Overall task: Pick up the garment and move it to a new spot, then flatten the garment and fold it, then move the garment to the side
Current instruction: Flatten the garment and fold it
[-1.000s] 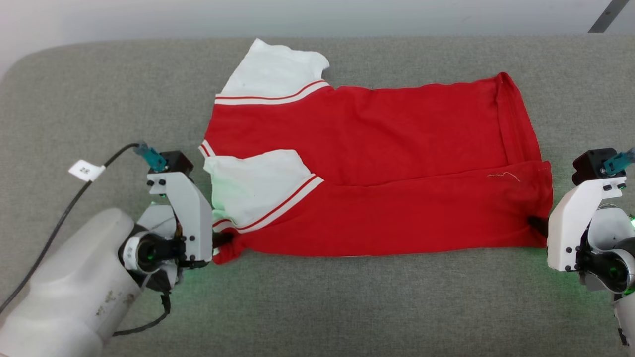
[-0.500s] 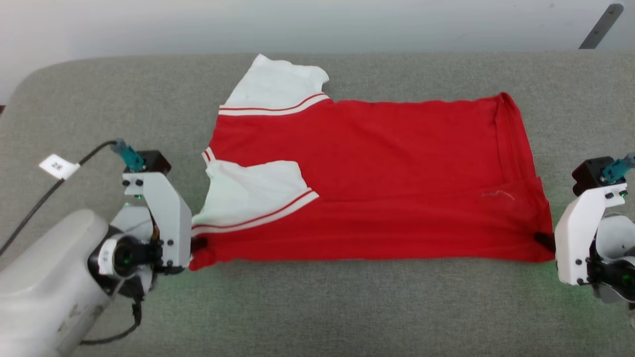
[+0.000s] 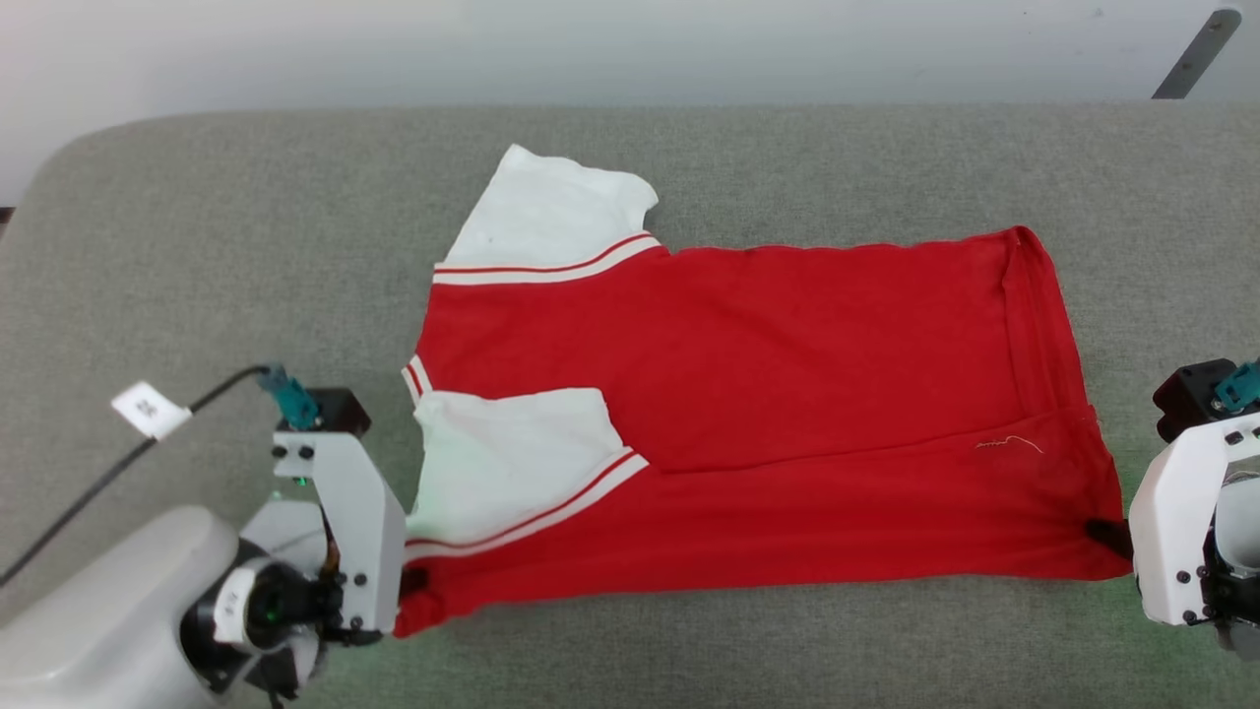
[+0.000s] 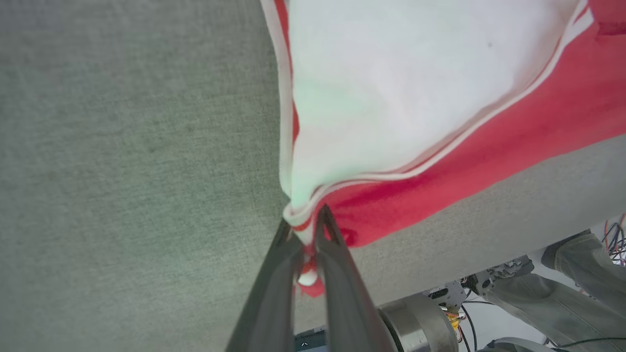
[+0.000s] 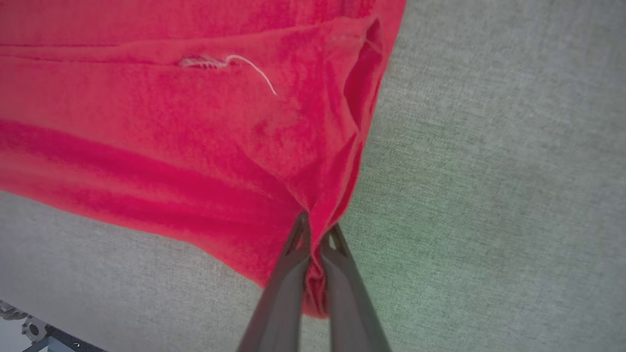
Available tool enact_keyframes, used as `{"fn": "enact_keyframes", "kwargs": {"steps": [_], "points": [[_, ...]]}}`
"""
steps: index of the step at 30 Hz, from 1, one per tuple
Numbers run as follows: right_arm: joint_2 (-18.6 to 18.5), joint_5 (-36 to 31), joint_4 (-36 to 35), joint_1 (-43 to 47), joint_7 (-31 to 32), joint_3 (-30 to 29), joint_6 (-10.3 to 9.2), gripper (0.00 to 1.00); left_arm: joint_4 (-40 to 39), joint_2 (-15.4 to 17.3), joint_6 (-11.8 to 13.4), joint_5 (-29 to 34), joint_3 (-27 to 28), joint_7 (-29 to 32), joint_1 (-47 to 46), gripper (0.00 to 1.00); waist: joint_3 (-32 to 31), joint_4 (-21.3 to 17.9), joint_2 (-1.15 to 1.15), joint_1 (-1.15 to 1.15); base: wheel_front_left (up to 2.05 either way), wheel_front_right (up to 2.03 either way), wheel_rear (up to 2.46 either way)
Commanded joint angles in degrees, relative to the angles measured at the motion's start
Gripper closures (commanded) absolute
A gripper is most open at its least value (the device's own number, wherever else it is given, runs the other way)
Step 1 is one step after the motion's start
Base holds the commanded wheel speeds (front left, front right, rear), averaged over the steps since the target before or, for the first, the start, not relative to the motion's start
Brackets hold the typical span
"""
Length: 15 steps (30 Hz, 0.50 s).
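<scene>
1. Head view: the garment (image 3: 748, 394) lies spread across the middle of the grey fabric bench (image 3: 197, 246), red body to the right and white sleeves to the left, with the near strip folded over. The left claw (image 3: 413, 581) is pinched tight on the near-left corner. The right claw (image 3: 1107, 537) is pinched tight on the near-right corner. A pale wall (image 3: 591, 49) runs behind the far edge.
2. Left wrist view: the left claw (image 4: 304, 227) has its fingers almost together, clamping the striped trim at the corner of the garment (image 4: 391, 98). The white sleeve (image 4: 381, 73) fans out beyond. Bench (image 4: 122, 146) underneath. Past its edge are wires (image 4: 614, 234) and a metal cylinder (image 4: 415, 322).
3. Right wrist view: the right claw (image 5: 318, 222) is closed on the red hem corner of the garment (image 5: 171, 122), with cloth bunched between its fingers. A loose white thread (image 5: 254, 71) lies on the cloth. Bench (image 5: 489, 171) to the right.
</scene>
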Motion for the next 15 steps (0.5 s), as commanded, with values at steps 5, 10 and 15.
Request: {"fn": "enact_keyframes", "kwargs": {"steps": [5, 10, 15], "points": [[1.1, -1.34, -0.68, 1.31, 0.23, -0.26, -0.08, 1.0, 1.24, -1.07, -0.1, 0.29, -0.63, -0.81, 1.5, 1.0, 0.36, -0.15, 0.0, 0.0, 0.0, 0.0, 0.0], [2.4, -1.78, -0.44, 1.56, 0.36, 0.09, -0.08, 1.0, 3.11, -2.42, -1.43, 0.44, -0.57, -1.53, 0.5, 0.07, 0.56, -0.35, 0.0, 0.0, 0.0, 0.0, 0.0], [2.9, -1.8, -1.12, 0.6, -0.18, 0.51, -0.08, 0.55, 3.15, -0.93, -1.63, 1.88, -0.19, -0.37, -2.4, 0.0, 0.95, -0.87, 0.0, 0.0, 0.0, 0.0, 0.0]]}}
